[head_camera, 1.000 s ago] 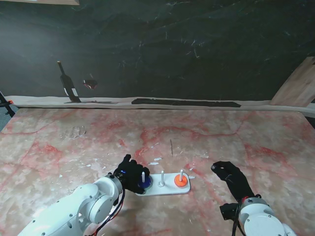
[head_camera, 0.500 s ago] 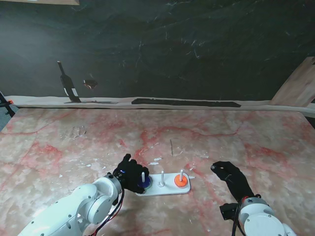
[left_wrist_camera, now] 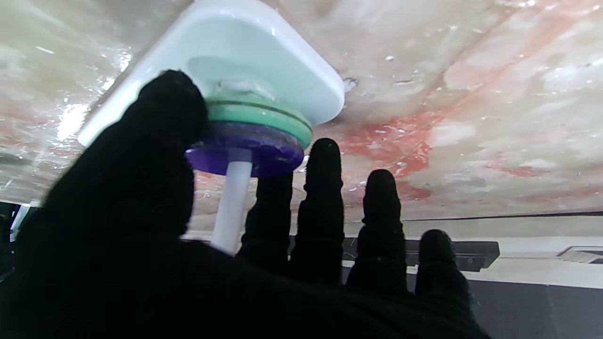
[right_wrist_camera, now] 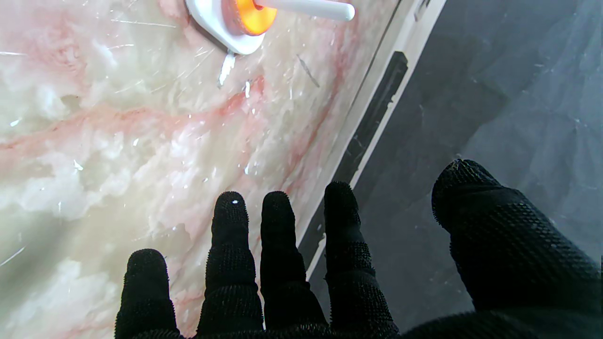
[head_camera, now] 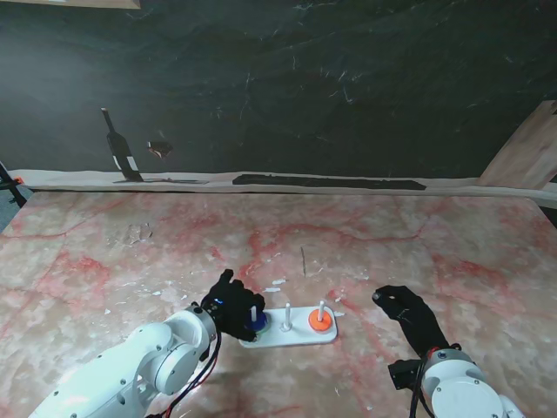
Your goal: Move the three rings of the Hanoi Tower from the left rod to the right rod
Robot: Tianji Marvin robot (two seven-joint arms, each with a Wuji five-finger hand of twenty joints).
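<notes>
Stand view shows the white base (head_camera: 300, 334) with three rods lying on the marbled table (head_camera: 365, 244), near me. Left hand (head_camera: 229, 305) sits over the left rod (head_camera: 252, 311), its black fingers curled around the rings there. From the left wrist, the thumb (left_wrist_camera: 155, 141) presses one edge of the purple ring (left_wrist_camera: 254, 153) and a finger touches the opposite edge; this ring rests on the green ring (left_wrist_camera: 264, 115), both threaded on the rod above the base. It seems pinched, though the contact is partly hidden. The orange ring (head_camera: 320, 320) sits at the foot of the right rod (head_camera: 321, 307); the middle rod (head_camera: 286, 315) is bare. Right hand (head_camera: 409, 315) hovers well right of the base, fingers spread, holding nothing.
</notes>
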